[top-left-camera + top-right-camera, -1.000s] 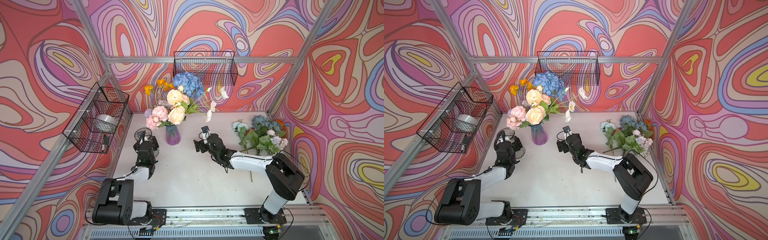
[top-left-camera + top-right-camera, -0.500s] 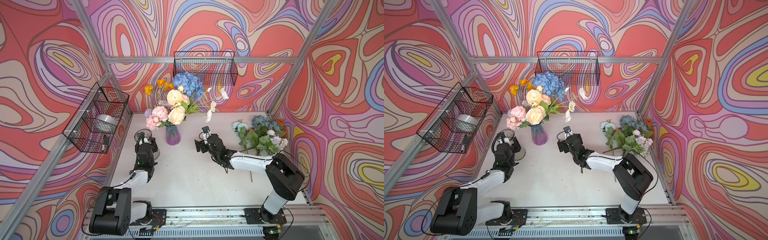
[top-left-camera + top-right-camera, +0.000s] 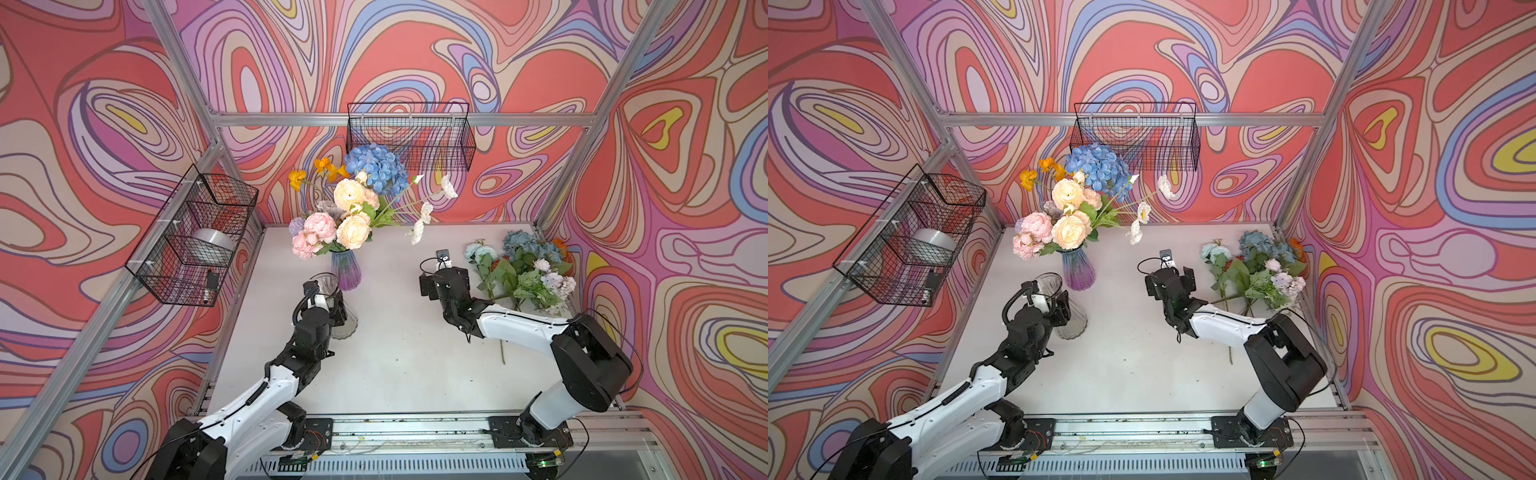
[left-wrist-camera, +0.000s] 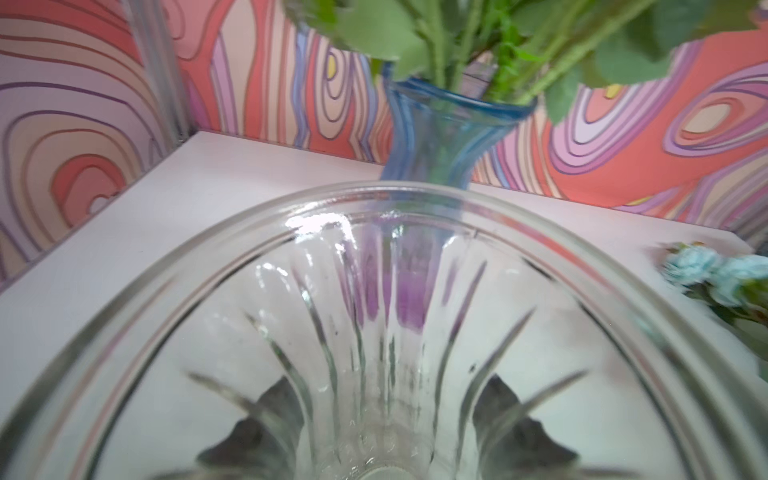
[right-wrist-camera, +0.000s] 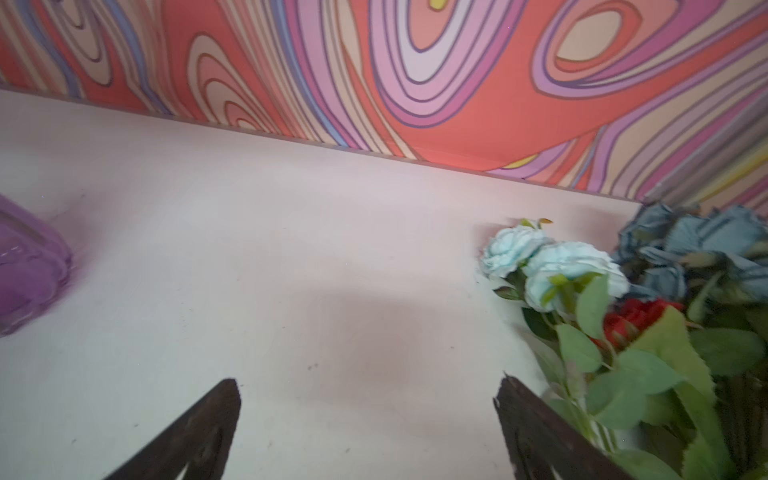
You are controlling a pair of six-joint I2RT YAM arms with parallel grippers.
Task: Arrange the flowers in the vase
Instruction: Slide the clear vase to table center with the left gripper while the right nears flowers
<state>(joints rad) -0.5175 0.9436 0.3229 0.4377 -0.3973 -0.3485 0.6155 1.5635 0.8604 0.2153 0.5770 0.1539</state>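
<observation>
On tbl [image 3: 395,370]: 1 purple vase [image 3: 345,274], 1 clear vase [image 3: 347,326], 1 flwr pile [image 3: 524,275].

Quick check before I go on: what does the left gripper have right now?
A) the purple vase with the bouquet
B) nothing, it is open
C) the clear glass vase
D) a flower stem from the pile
C: in both top views the left gripper is closed around the clear glass vase, and the left wrist view looks at a slant across that vase's mouth.
</observation>
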